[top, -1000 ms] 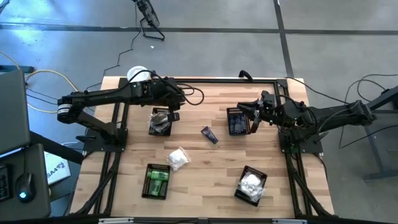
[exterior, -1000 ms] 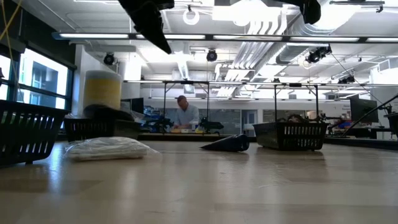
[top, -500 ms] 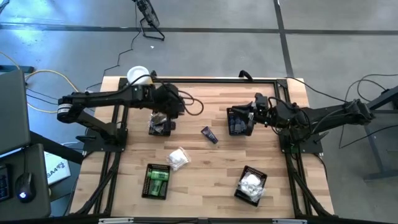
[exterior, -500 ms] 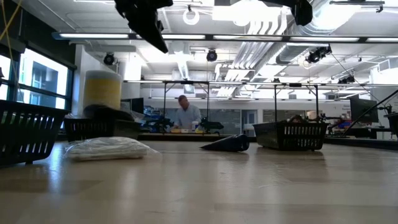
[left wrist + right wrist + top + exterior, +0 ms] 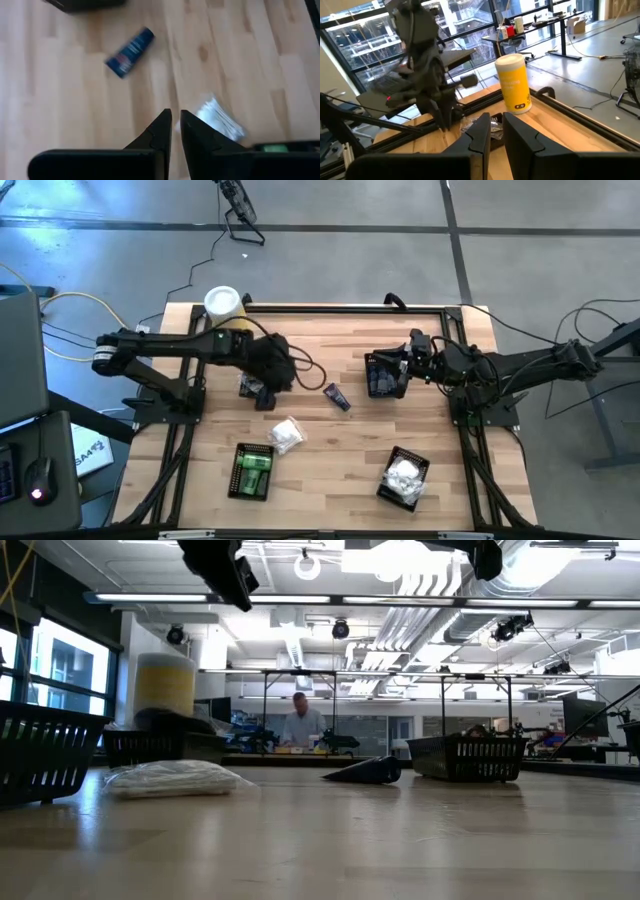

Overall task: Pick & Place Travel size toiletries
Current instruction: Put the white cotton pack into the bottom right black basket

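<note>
High view: the left pincer [image 5: 268, 376] hangs over the bench [image 5: 330, 470] just left of the dark blue tube [image 5: 336, 396]; the white packet [image 5: 286, 435] lies below-left of the tube. The right pincer [image 5: 408, 365] waits by a basket [image 5: 380, 375] right of the tube.

Low view: tube [image 5: 365, 771] and packet [image 5: 175, 778] lie flat; a skimming descent could nudge them away.

Left wrist view: fingers nearly together, holding nothing.

Right wrist view: pincer [image 5: 496, 131] clenched, empty; here the yellow canister [image 5: 514, 84] shows clearly.
</note>
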